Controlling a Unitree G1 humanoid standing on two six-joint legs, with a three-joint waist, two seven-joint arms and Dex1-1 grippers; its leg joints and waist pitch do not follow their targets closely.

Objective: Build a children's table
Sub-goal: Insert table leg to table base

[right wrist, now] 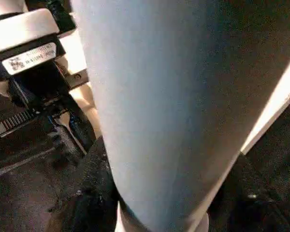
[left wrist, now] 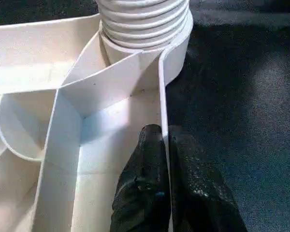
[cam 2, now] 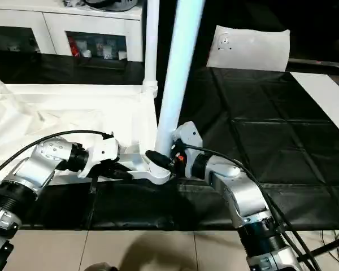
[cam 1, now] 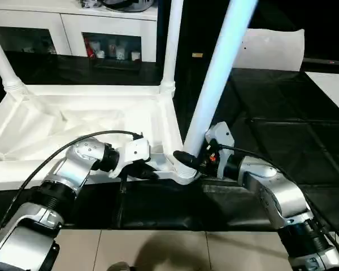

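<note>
Three legs: two already stand upright in the far corner sockets of the overturned table top (cam 1: 73, 121); the third leg (cam 1: 214, 79) rises, leaning a little, from the near right corner socket (cam 1: 183, 169).
Where it lies: the top rests ribs-up on the dark-sheeted table, with white cabinets (cam 1: 73, 31) behind it.
Left tool: the left tool (left wrist: 165, 145) is clenched on the thin upright rim wall of the top just beside that corner, one finger (left wrist: 145, 179) inside the wall and the other outside.
Right tool: the right tool (cam 1: 195, 160) is wrapped round the base of the third leg, just above the socket — grasping it, jaws about half apart.
Leg, handling: long, stiff, smooth plastic and probably light; held so low, its tall free end will lever hard on the grip and could slip or twist.
Top, handling: rigid but hollow and likely easy to shift on the sheeting — pinning the rim near the socket seems the sound hold.
Seating: the ribbed collar (left wrist: 145, 21) sits at the socket mouth; whether it is fully home I cannot tell.
</note>
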